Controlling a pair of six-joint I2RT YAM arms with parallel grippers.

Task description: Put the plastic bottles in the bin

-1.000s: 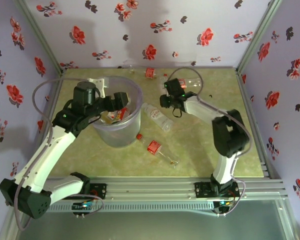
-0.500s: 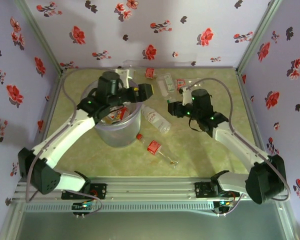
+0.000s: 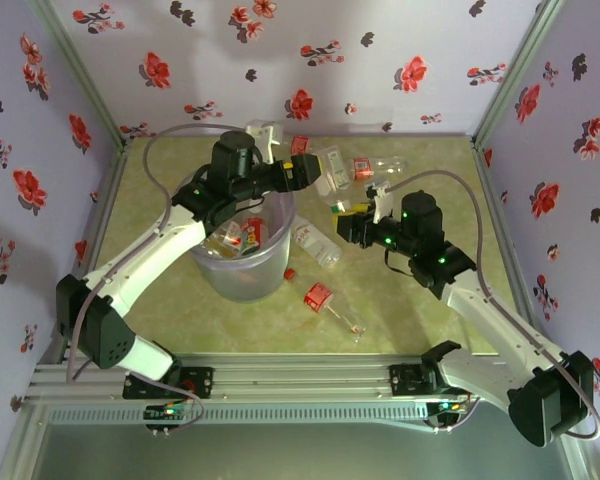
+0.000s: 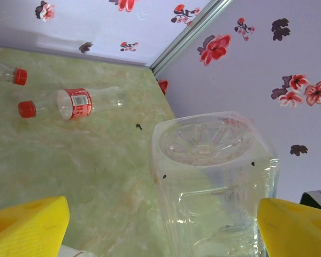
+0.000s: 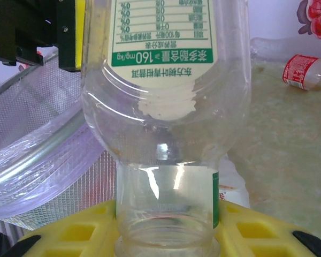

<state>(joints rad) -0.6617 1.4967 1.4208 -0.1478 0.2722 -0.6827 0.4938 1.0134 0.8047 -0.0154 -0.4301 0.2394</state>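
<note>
Top external: one bin; left gripper gaping; right gripper clamping one bottle

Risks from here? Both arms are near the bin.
The right gripper pinches the labelled bottle only at its neck, beside the bin rather than over it; releasing now would likely miss.
The left gripper is open with the clear bottle off-centre between its fingers; closing may shove it.

I count, bin: 1 | plastic bottles outside it: 5 | bottles inside it: at least 2, I can't make out more through the wall | arms: 2 | table: 1
</note>
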